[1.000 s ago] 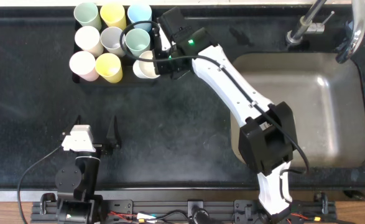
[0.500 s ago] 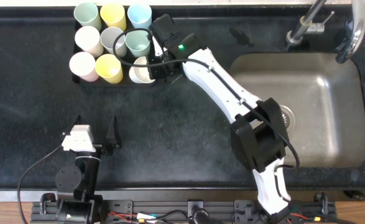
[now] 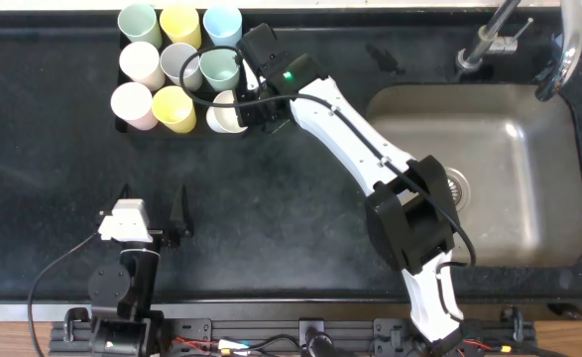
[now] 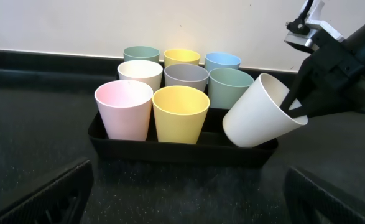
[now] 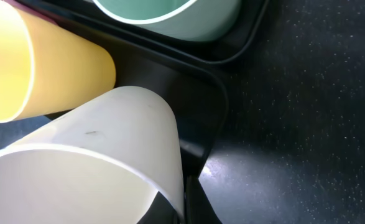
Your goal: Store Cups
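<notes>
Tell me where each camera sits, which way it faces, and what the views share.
Top view: fixed overhead, looking straight down on the counter; both arms show, left gripper open, right gripper at the tray.
Left wrist view: on the left wrist, low, facing across the counter toward the tray; own fingers at the bottom corners.
Right wrist view: on the right wrist, close over the tray corner; own finger beside the white cup.
Shared: the tilted white cup in the right gripper.

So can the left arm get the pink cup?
Probably yes. The pink cup stands at the tray's near corner, facing the open left gripper across bare counter.
</notes>
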`<state>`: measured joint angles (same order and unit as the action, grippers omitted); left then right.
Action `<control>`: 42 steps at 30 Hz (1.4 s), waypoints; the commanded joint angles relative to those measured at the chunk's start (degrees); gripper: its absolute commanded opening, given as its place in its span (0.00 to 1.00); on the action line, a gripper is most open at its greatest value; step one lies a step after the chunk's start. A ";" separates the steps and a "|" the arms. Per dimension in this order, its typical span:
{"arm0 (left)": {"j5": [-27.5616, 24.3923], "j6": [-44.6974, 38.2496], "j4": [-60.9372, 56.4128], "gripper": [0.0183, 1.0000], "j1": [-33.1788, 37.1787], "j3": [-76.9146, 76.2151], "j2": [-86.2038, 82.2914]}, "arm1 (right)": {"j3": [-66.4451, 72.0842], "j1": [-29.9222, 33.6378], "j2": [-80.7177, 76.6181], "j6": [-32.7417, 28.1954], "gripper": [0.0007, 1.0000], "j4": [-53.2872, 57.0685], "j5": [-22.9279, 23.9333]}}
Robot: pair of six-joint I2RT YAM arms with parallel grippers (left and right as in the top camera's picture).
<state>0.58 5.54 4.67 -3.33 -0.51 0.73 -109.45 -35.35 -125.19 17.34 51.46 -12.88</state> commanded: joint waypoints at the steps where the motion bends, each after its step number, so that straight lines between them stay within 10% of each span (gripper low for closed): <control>1: -0.96 -1.05 0.17 1.00 0.22 0.07 -0.61 | -1.16 -0.46 -0.83 0.70 0.04 -0.33 0.98; 42: -0.96 -1.05 0.20 1.00 0.22 0.07 -0.61 | 0.70 -0.63 -1.33 0.61 0.28 -3.50 1.77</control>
<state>0.58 5.54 4.67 -3.33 -0.51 0.73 -109.08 -35.40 -126.19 18.04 48.42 -11.11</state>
